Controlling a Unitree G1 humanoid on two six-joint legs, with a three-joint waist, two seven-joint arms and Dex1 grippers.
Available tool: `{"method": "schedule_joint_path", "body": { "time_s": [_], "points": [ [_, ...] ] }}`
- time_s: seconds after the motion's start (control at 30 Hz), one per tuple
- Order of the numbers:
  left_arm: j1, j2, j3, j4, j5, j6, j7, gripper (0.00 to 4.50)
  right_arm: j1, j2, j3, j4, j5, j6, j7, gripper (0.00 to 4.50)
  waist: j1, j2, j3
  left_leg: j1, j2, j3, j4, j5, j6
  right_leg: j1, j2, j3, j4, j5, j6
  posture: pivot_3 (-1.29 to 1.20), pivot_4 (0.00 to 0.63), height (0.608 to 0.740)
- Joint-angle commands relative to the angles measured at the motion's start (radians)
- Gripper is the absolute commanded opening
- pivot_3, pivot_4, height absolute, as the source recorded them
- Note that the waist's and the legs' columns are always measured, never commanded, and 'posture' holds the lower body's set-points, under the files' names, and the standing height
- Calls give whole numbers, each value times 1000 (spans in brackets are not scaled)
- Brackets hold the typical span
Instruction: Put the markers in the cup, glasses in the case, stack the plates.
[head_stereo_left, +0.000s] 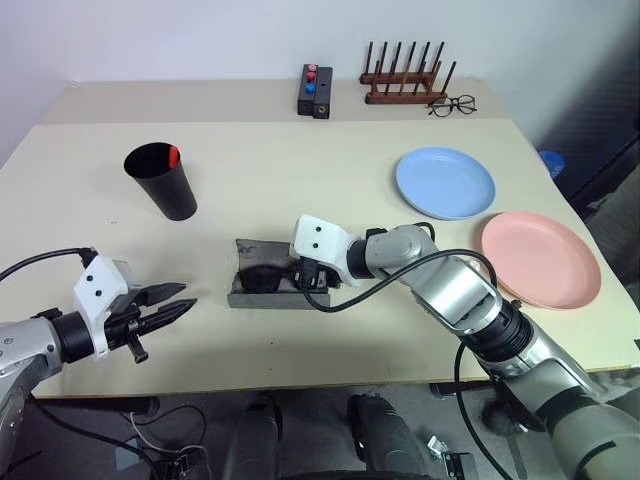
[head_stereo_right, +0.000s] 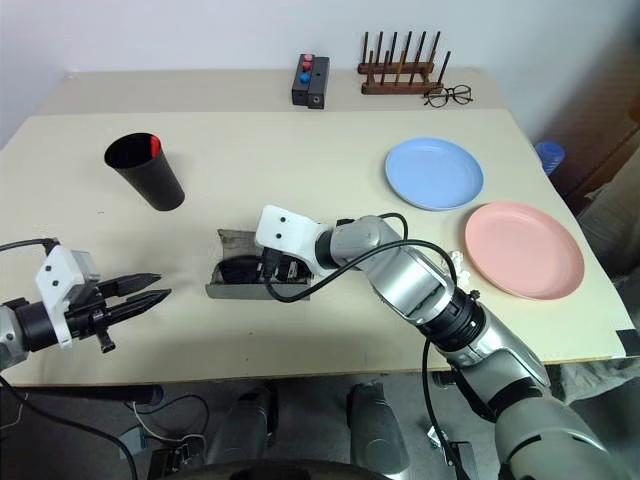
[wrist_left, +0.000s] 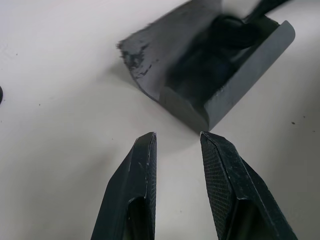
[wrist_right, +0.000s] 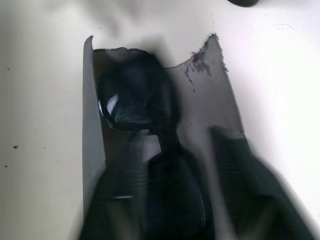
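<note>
The grey case lies open at the table's middle with the black glasses lying inside it. My right gripper reaches into the case's right end, its fingers spread on either side of the glasses, open. To the left of the case, apart from it, my left gripper hovers and points at it; a narrow gap shows between its fingers, with nothing in it. The black cup stands upright at the back left, and a marker's red cap shows at its rim. The blue plate and the pink plate lie side by side on the right.
At the back stand a small black box with coloured buttons, a wooden peg rack and clear-lens spectacles. The right arm's black cable loops over the table beside the case. The pink plate lies near the table's right edge.
</note>
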Motion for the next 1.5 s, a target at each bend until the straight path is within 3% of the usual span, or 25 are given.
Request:
{"method": "schedule_joint_path", "body": {
  "time_s": [0.03, 0.13, 0.23, 0.4, 0.53, 0.67, 0.8, 0.87, 1.03, 1.13, 1.27, 1.5],
  "points": [
    [-6, 9, 11, -6, 1, -3, 10, 1378, -10, 8, -91, -52, 39, -18, 20, 3198, 0, 0, 0, 0, 0, 0, 0, 0, 0, 0, 0, 0, 0, 0, 0, 0, 150, 738],
    [-10, 5, 24, 7, 8, -11, 23, 1378, -19, 22, -159, -32, 70, -26, 21, 3198, 0, 0, 0, 0, 0, 0, 0, 0, 0, 0, 0, 0, 0, 0, 0, 0, 150, 738],
    [-18, -2, 32, 30, 21, -26, 45, 1378, -39, 33, -201, 44, 47, -66, -7, 2377, 0, 0, 0, 0, 0, 0, 0, 0, 0, 0, 0, 0, 0, 0, 0, 0, 150, 738],
    [-40, -28, 32, 60, 26, -43, 82, 1378, -61, 45, -202, 185, -19, -177, -40, 48, 0, 0, 0, 0, 0, 0, 0, 0, 0, 0, 0, 0, 0, 0, 0, 0, 150, 738],
    [-116, -59, 20, 77, -12, -1, 142, 1378, -51, 30, -186, 222, -62, -277, -25, 48, 2, 0, 0, -1, 0, 0, 0, 0, 0, 0, 0, 0, 0, 0, 0, 0, 150, 738],
    [-289, -70, -32, 121, -73, 110, 202, 46, -12, -2, -219, 184, -45, -362, 27, 0, 4, 0, 0, -1, 0, -1, 1, 0, 0, 1, 1, 0, 1, 0, 1, 0, 150, 738],
    [-514, -73, -181, 204, -64, 155, 188, 46, 85, -80, -279, 45, 42, -420, 142, 0, 13, 0, 0, -1, -1, -1, 2, 0, 0, 4, 0, 0, 0, 0, 2, 0, 150, 738],
    [-649, -75, -311, 285, -10, 169, 155, 46, 154, -137, -313, -43, 84, -403, 184, 0, 16, 0, 0, 0, -1, -2, 2, 0, 0, 4, 1, 0, 0, 0, 3, 0, 150, 738],
    [-847, -89, -507, 487, 108, 97, 48, 46, 248, -201, -368, -146, 120, -344, 182, 0, 1, 0, 0, 2, -1, -2, 2, 0, 0, 5, 1, 0, 1, -1, 3, 0, 150, 738],
    [-903, -106, -554, 565, 142, 65, 7, 46, 274, -213, -382, -179, 129, -321, 172, 0, -4, 0, 0, 2, -1, -2, 2, 0, 0, 4, 2, 0, 2, -1, 3, 0, 150, 738],
    [-965, -102, -705, 652, 216, 12, -177, 46, 345, -238, -434, -267, 169, -247, 147, 0, 7, 1, 0, 1, -1, -2, 1, 0, 0, 4, 2, 0, 2, -1, 4, 0, 150, 738],
    [-919, -46, -704, 576, 191, 8, -343, 46, 415, -284, -481, -284, 169, -232, 122, 0, 4, 0, 0, 1, -1, -2, 3, 0, 0, 5, 1, 0, 1, -2, 3, 0, 150, 738]
  ]
}}
